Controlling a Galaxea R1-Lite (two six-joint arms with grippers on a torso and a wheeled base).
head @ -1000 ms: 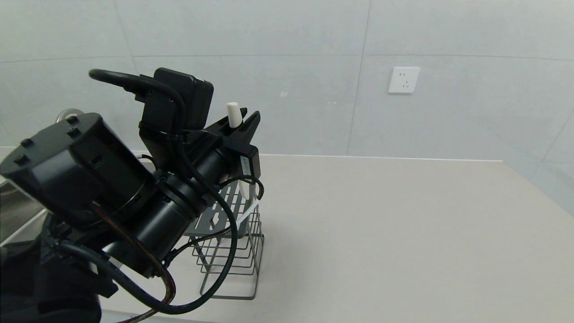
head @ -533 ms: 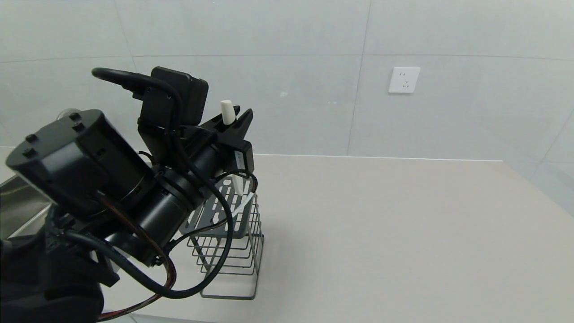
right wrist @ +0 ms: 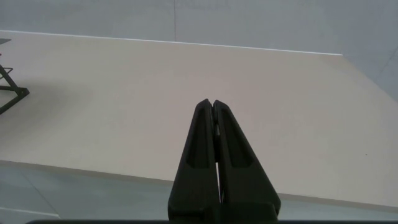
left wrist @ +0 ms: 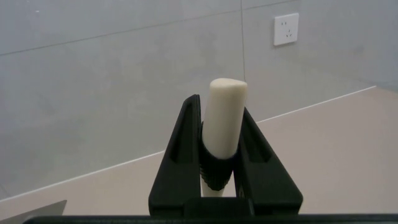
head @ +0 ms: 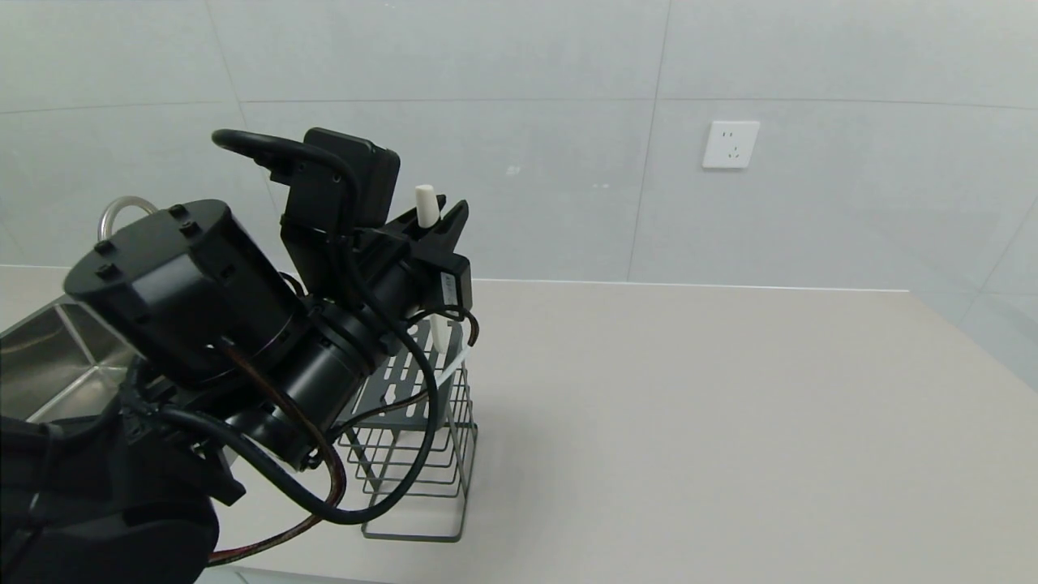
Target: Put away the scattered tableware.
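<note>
While our left claw (head: 435, 221) pinches the white utensil (head: 425, 201) upright over the wire rack (head: 422, 462) on the bench (head: 689, 405) and our right claw (right wrist: 213, 134) hangs pressed together and empty, we judge this piece not yet stowed: lowering and release are left

The left hand (left wrist: 219, 111) and the right hand (right wrist: 215, 107) are matt black plastic with smooth flat sides. The white handle (left wrist: 227, 93) is smooth and matt, plastic or ceramic, hard to tell which. The rack (head: 422, 462) is thin grey metal wire with a matt painted slotted plate. The surface (head: 689, 405) is smooth matt beige. The sink (head: 57, 365) is brushed steel, the tap (head: 113, 212) polished metal. The wall tiles (head: 486, 57) have a faint sheen; the socket (head: 731, 144) is white plastic
</note>
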